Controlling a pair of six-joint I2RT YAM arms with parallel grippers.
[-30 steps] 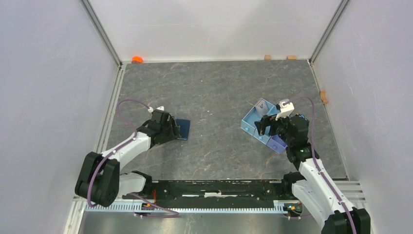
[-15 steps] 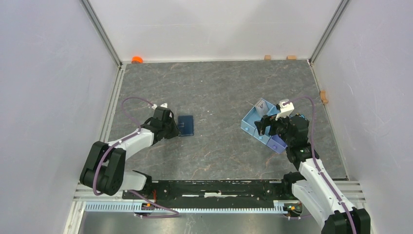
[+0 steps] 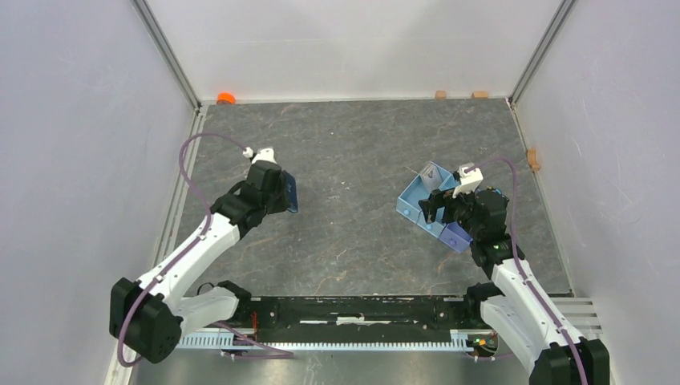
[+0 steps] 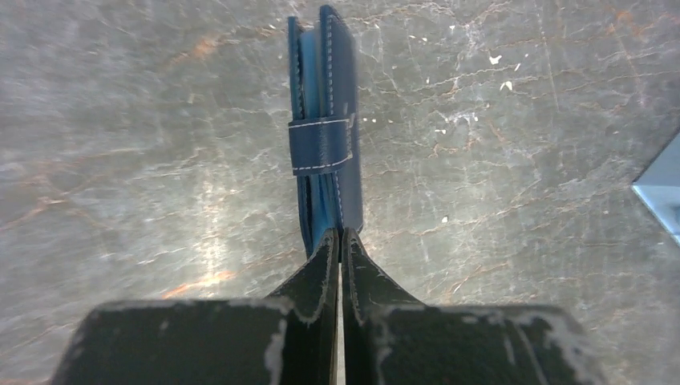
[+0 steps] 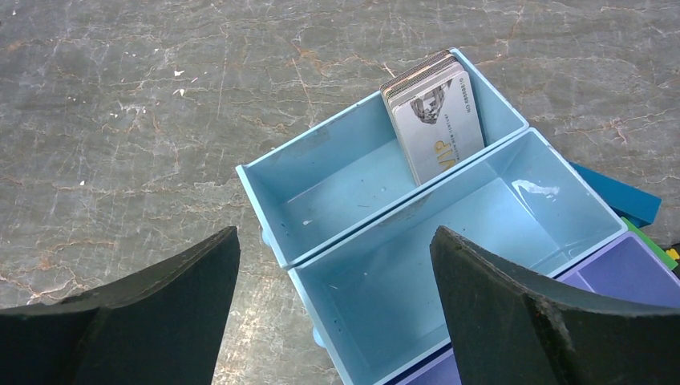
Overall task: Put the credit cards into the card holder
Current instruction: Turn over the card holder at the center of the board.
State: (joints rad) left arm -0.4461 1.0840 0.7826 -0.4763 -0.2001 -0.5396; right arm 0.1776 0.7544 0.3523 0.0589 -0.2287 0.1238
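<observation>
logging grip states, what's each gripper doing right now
Left gripper: closed on the card holder.
Right gripper: open, holding nothing.

This looks like a robot lab cell. Plain white panels [image 3: 80, 120] on metal posts [image 3: 166, 54] wall in the grey tabletop [image 3: 361, 144] around the left arm [image 3: 195, 250] and right arm [image 3: 525, 301].

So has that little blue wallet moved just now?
Yes. The card holder, pinched by the left gripper, is now on edge, shifted away from the blue tray toward the back wall.

Cards [image 5: 439, 120] in tray [image 5: 345, 184]; holder [image 4: 341, 80] far left
</observation>
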